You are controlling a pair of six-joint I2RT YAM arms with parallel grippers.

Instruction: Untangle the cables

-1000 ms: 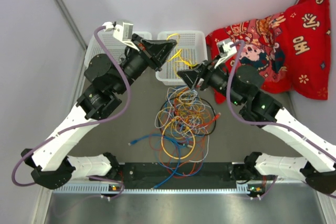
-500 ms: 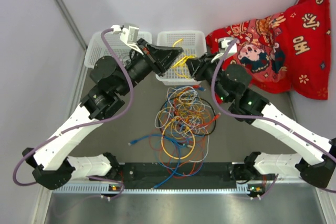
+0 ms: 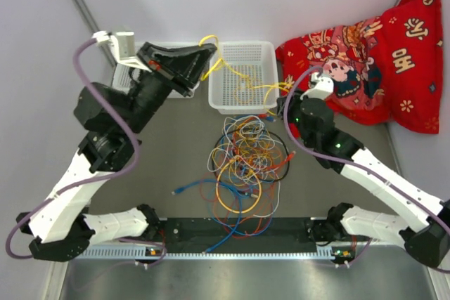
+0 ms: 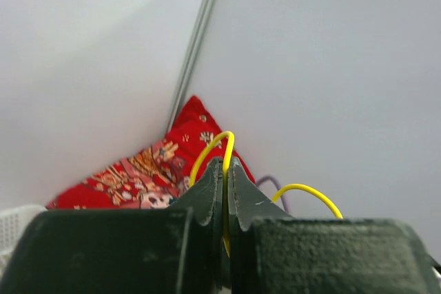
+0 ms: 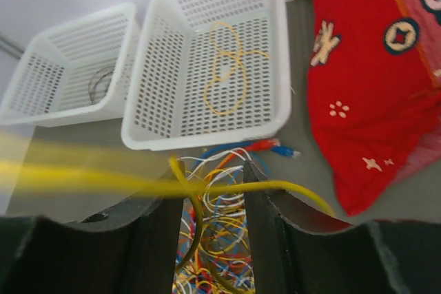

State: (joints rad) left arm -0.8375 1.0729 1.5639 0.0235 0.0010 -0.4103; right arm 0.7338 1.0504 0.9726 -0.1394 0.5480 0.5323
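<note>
The cables (image 3: 246, 156) lie in a tangled heap of yellow, white, blue, orange and red loops on the table between the arms. One yellow cable (image 3: 208, 38) is stretched from my left gripper (image 3: 204, 50), across the right white basket (image 3: 219, 100), to my right gripper (image 3: 280, 98). In the left wrist view the left gripper (image 4: 225, 167) is shut on that yellow cable (image 4: 224, 144). In the right wrist view the right gripper (image 5: 209, 163) stands open, and the yellow cable (image 5: 213, 187) runs across the gap between its fingers above the heap (image 5: 217, 266).
The right basket (image 5: 207, 139) holds loose yellow loops (image 5: 227, 77). Beside it, the left basket (image 5: 69, 111) holds a dark coil. A red patterned cloth (image 3: 373, 61) lies at the back right. Grey walls close off the back and the left.
My left arm has swung up and to the left, drawing the yellow cable out over the basket. My right gripper has moved right, away from the basket's front edge.
</note>
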